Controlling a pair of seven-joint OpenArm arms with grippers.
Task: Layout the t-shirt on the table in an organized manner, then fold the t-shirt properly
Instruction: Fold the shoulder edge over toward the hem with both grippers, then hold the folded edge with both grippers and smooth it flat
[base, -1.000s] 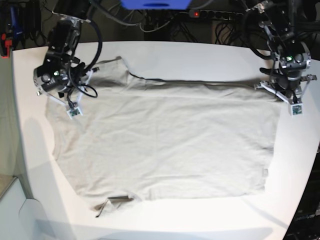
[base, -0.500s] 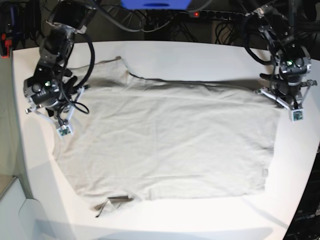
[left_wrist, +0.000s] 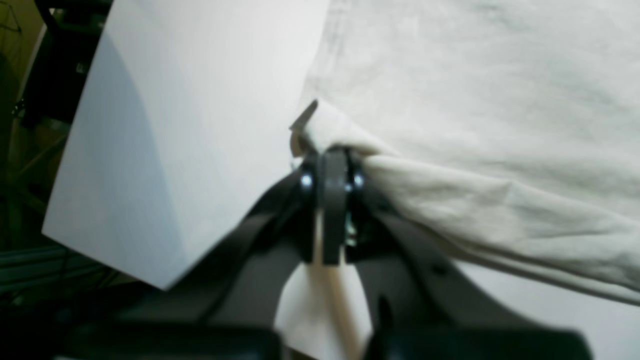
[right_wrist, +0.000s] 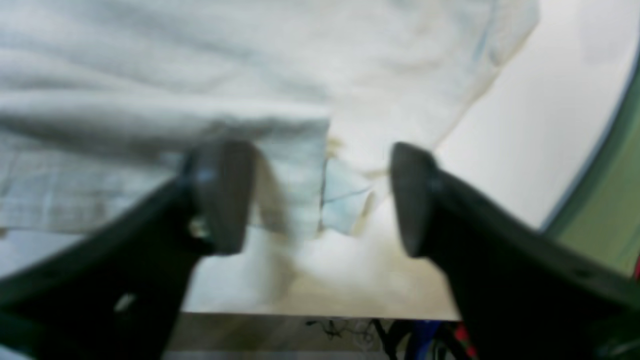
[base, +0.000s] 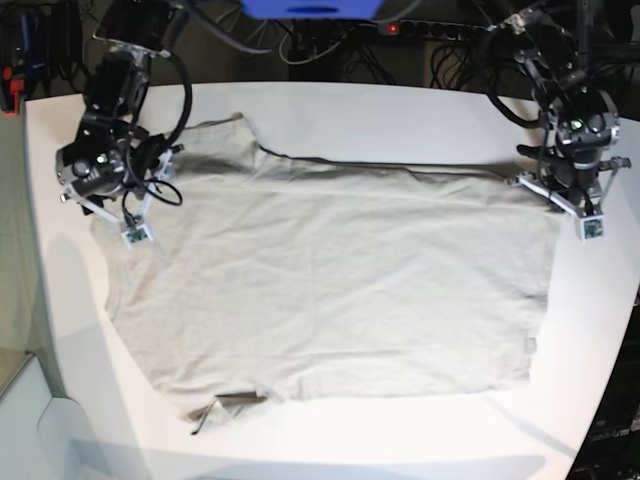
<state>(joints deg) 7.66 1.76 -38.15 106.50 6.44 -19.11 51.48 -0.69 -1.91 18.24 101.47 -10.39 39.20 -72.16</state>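
A: Count, please.

B: One t-shirt (base: 330, 280), one table (base: 400, 110), two grippers.

A: Shirt condition?

B: Light beige-grey, spread nearly flat across the white tabletop, faintly wrinkled; a darker flap shows at its near edge.

A: Grippers?

B: Left gripper (left_wrist: 330, 175) clenched on a bunched corner of the shirt. Right gripper (right_wrist: 320, 200) spread wide, jaws apart above the shirt's edge, grasping nothing.

White table (base: 400, 110) w/ curved edge; beige-grey t-shirt (base: 330, 290) spread flat across its middle.
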